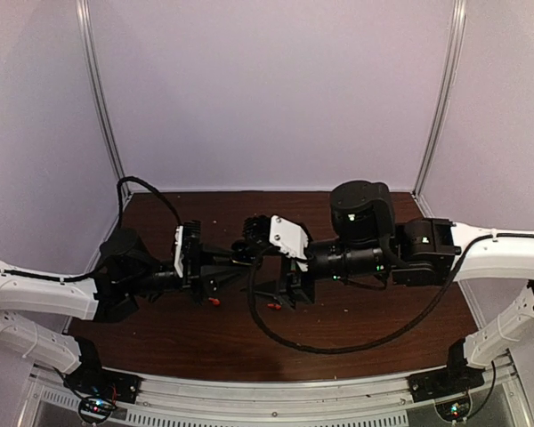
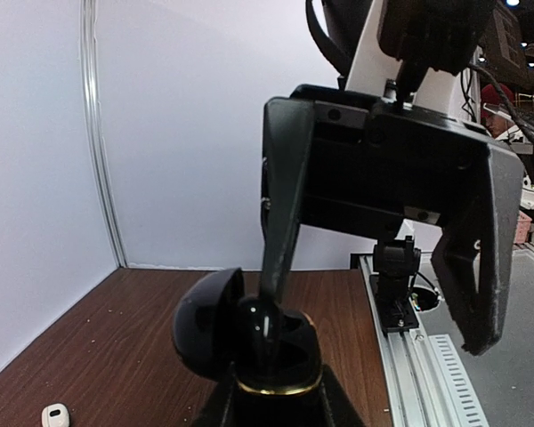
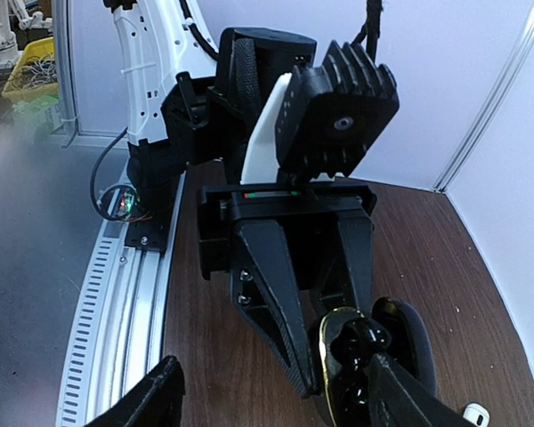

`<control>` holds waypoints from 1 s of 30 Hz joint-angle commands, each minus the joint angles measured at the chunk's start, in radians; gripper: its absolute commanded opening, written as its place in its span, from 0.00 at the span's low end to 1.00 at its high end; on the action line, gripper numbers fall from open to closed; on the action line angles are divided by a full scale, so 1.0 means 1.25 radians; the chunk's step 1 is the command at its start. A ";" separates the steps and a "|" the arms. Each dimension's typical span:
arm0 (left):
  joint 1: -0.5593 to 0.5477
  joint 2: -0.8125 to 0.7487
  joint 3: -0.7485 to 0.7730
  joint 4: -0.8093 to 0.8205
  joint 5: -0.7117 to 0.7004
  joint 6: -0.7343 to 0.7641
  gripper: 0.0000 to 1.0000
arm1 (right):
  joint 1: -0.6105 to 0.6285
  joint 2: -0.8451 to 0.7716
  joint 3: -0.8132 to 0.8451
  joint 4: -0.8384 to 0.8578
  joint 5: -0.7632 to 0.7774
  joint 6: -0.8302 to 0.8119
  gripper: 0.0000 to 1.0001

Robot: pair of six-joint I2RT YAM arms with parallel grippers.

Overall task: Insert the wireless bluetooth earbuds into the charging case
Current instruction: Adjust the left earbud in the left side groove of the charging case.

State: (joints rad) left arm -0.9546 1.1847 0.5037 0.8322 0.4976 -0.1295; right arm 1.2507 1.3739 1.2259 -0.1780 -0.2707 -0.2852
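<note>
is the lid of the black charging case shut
No, the black charging case has its lid swung open to one side.

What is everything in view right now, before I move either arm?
case: 1, black with gold rim, open, in left gripper
red earbuds: 2, red, on table under the arms; likely earbuds, tiny
white item: 1, white, on table by wall; too small to identify
table: 1, dark brown
cable: 1, black, hanging in a loop from the right arm
left gripper: 1, black, shut on case
right gripper: 1, black, open, one finger at the case's opening
</note>
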 commanded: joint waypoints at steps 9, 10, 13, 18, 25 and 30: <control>0.006 -0.004 0.025 0.015 0.022 0.003 0.00 | 0.006 0.018 0.034 -0.001 0.119 0.018 0.71; 0.006 -0.003 0.026 0.013 0.022 0.004 0.00 | 0.006 0.021 0.034 -0.001 0.119 0.019 0.71; 0.005 -0.002 0.029 0.008 0.028 0.008 0.00 | 0.006 0.026 0.037 0.001 0.116 0.017 0.72; 0.006 0.003 0.034 -0.002 0.035 0.013 0.00 | 0.006 0.034 0.041 0.002 0.106 0.012 0.72; 0.005 -0.006 0.020 0.023 0.014 -0.003 0.00 | 0.006 0.031 0.037 -0.003 0.080 0.008 0.70; 0.007 -0.001 0.022 0.021 0.010 -0.009 0.00 | 0.010 0.013 0.019 0.002 0.048 -0.002 0.68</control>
State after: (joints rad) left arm -0.9489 1.1854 0.5156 0.8005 0.5110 -0.1295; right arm 1.2526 1.4086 1.2415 -0.1867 -0.1726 -0.2836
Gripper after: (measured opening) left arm 0.244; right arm 0.683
